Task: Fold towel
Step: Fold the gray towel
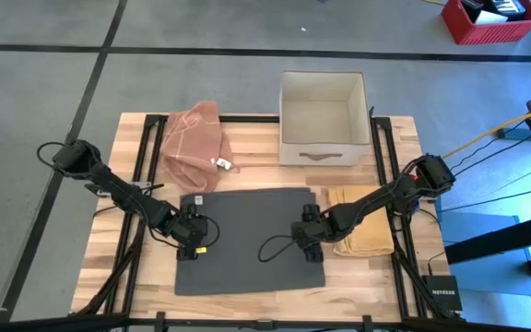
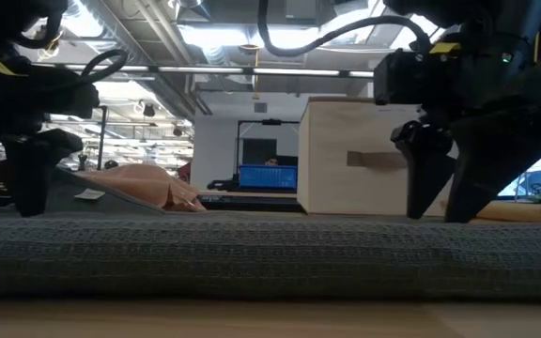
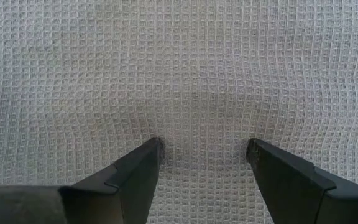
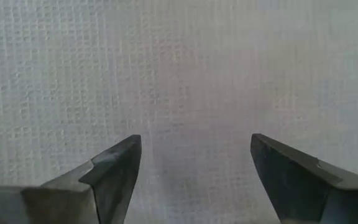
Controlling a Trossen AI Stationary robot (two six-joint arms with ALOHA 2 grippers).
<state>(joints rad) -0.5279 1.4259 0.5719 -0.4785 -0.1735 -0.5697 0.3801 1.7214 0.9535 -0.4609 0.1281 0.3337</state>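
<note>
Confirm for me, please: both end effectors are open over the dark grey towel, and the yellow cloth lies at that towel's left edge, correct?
Not quite. The left end effector and right end effector are open over the grey towel, but the high view shows the yellow cloth at its right edge.

towels: 3 — grey, pink, yellow | box: 1 | arms: 2
</note>
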